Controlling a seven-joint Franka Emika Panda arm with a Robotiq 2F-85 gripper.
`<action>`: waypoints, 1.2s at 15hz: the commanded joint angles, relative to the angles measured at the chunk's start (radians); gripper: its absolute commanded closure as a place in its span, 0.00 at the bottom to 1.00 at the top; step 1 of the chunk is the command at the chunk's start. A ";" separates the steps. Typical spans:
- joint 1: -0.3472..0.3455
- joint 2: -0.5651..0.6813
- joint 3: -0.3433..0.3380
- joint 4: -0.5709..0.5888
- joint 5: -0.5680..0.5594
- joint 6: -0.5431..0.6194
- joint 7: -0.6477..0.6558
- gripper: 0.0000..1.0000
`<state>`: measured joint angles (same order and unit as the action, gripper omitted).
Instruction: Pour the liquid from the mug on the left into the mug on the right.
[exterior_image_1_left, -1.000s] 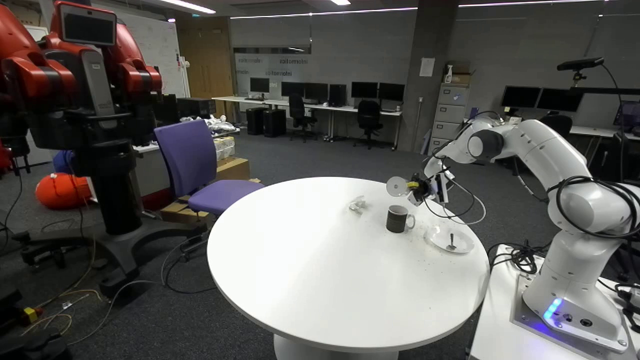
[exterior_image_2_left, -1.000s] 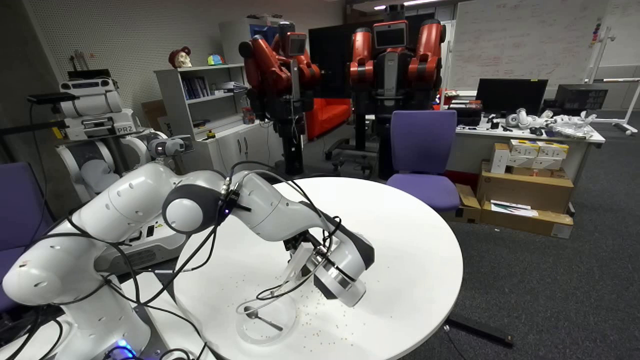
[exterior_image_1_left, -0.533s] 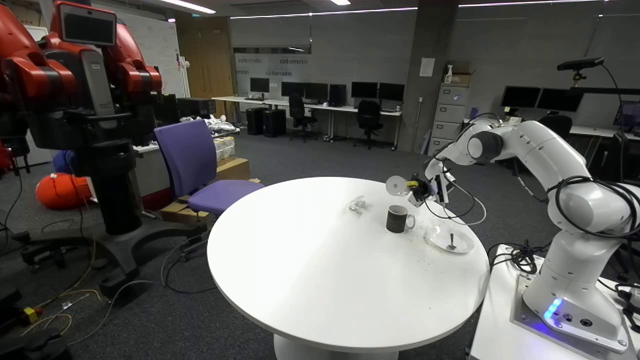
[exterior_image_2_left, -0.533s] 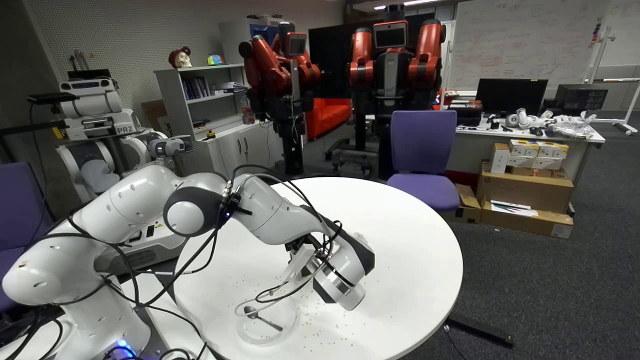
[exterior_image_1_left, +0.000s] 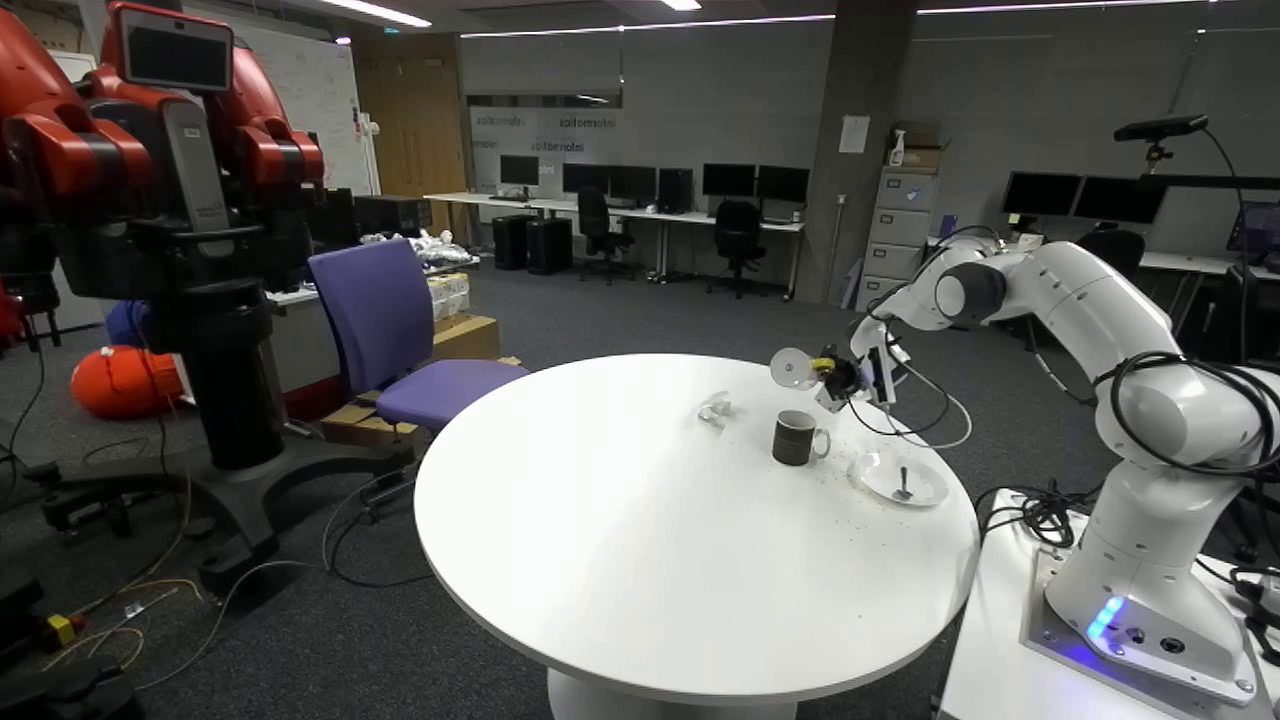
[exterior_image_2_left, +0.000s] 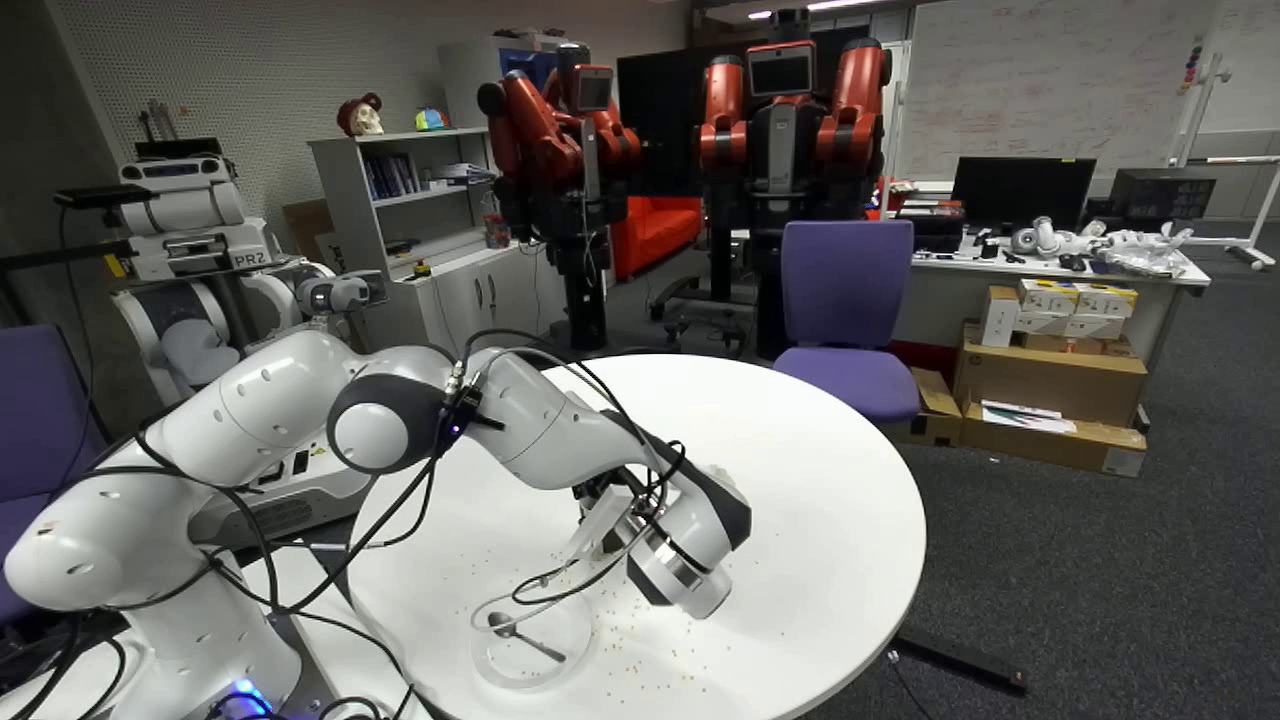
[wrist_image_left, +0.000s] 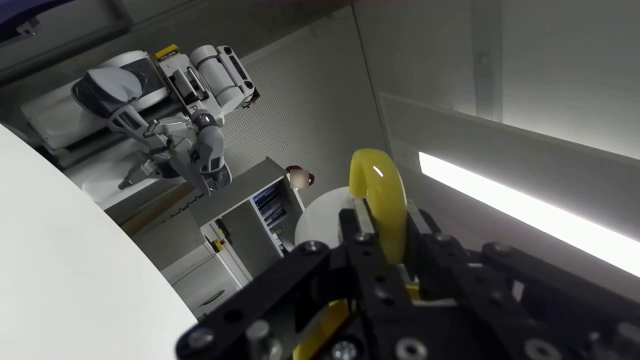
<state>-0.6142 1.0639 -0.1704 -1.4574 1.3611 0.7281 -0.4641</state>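
Gripper has the white mug by its yellow handle, fingers narrow, one each side of handle. White mug is off the table, tilted, round white face toward camera in an exterior view; can't tell if base or mouth, can't see inside. Dark mug upright on table, handle toward plate, sits lower than the held mug, apart from it; can't tell if directly under. Plate near dark mug, spoon on it. Crumpled clear plastic on table, other side of dark mug. Small bits scattered by plate. In an exterior view arm hides most of gripper and mugs
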 joint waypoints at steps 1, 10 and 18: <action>-0.008 0.007 0.008 0.052 0.026 -0.057 0.052 0.95; 0.029 -0.037 0.001 0.065 -0.001 -0.039 0.023 0.95; 0.106 -0.138 -0.038 0.032 -0.062 0.014 -0.057 0.95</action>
<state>-0.5411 1.0126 -0.1840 -1.3870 1.3411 0.7298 -0.4762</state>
